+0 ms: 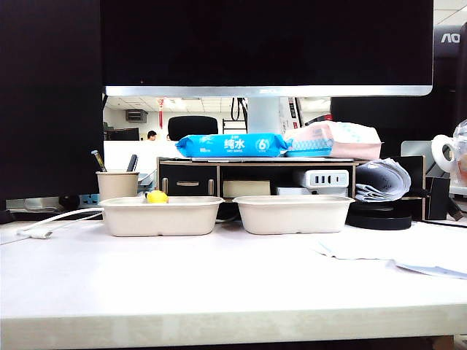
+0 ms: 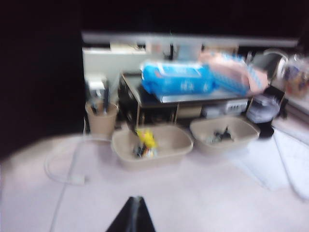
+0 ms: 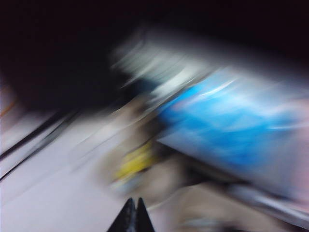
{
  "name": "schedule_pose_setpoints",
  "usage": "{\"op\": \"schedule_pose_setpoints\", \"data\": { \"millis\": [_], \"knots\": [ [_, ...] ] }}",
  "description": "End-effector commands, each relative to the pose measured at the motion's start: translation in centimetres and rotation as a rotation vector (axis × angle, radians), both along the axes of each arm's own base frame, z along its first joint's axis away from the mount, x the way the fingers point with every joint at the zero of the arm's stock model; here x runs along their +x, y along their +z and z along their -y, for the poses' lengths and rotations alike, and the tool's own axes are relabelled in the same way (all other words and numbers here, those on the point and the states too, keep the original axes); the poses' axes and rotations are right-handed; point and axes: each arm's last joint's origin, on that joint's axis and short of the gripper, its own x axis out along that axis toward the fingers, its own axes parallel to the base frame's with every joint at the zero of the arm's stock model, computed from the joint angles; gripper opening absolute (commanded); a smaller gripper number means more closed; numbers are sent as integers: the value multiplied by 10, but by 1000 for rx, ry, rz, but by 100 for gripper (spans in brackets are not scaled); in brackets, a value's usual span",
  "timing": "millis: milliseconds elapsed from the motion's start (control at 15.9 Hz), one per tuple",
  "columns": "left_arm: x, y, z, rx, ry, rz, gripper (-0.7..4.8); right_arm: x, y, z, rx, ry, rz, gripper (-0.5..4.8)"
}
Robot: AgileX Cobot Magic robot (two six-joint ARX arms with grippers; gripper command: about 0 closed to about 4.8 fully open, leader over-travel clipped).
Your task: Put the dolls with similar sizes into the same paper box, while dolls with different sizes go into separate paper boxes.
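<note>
Two beige paper boxes stand side by side at the back of the white table, the left one (image 1: 159,217) and the right one (image 1: 293,214). A round yellow doll (image 1: 157,196) pokes above the left box's rim. The left wrist view shows this yellow doll (image 2: 146,137) with small dark and pale things I cannot make out in the left box (image 2: 145,162). A black doll (image 2: 222,135) lies in the right box (image 2: 227,147). My left gripper (image 2: 137,199) is shut and empty, well back from the boxes. My right gripper (image 3: 133,200) is shut and empty; its view is badly blurred. Neither gripper shows in the exterior view.
A beige pen cup (image 1: 117,184) stands left of the boxes. Behind them is a wooden shelf (image 1: 255,164) with a blue wipes pack (image 1: 232,145) and a pink pack (image 1: 336,140) on it, under a monitor. A white cable (image 1: 44,226) lies at the left and papers (image 1: 394,251) at the right.
</note>
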Motion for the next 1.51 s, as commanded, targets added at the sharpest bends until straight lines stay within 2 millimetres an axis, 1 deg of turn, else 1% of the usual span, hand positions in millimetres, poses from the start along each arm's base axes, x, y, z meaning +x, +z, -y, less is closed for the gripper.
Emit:
{"op": "schedule_pose_setpoints", "data": {
  "millis": [63, 126, 188, 251, 314, 503, 565, 628, 691, 817, 880, 942, 1005, 1068, 1194, 1382, 1508],
  "knots": [
    [8, -11, 2, -11, 5, -47, -3, -49, 3, 28, 121, -294, 164, -5],
    [7, -11, 2, -11, 2, -46, -4, -74, 3, 40, 135, -338, 192, -5],
    [7, -11, 2, -12, -5, -46, -3, -89, 4, 46, 142, -342, 204, -5],
    [7, -11, 2, -12, -3, -46, -3, -114, 6, 56, 156, -341, 227, -5],
    [7, -11, 2, -12, -3, -46, -3, -133, 8, 64, 177, -341, 261, -5],
    [7, -11, 2, -12, -3, -46, -3, -180, 12, 83, 250, -337, 380, -5],
    [7, -11, 2, -12, 9, -45, -3, -203, 13, 92, 292, -335, 447, -5],
    [7, -10, 1, 5, 44, -33, -4, -219, 12, 99, 322, -333, 496, -5],
    [10, -9, -2, 72, 148, 8, -4, -235, 10, 105, 352, -330, 543, -5],
    [29, -17, -8, 109, 309, 139, -4, -263, 3, 116, 405, -326, 629, -5],
    [39, -27, -11, 105, 343, 181, -4, -274, 0, 121, 425, -323, 664, -5],
    [52, -46, -14, 81, 357, 192, -4, -281, 0, 123, 439, -322, 685, -5],
    [60, -64, -15, 55, 356, 172, -4, -288, 5, 127, 455, -332, 705, -5],
    [66, -77, -15, 18, 346, 142, -4, -289, 8, 127, 461, -330, 714, -5],
    [72, -99, -15, -2, 303, 84, -4, -289, 6, 127, 455, -332, 706, -5],
    [78, -120, -15, 2, 301, 74, -4, -289, 4, 127, 443, -333, 688, -5],
    [78, -120, -17, 12, 357, 76, -3, -287, 1, 126, 426, -335, 659, -5]
  ]
}}
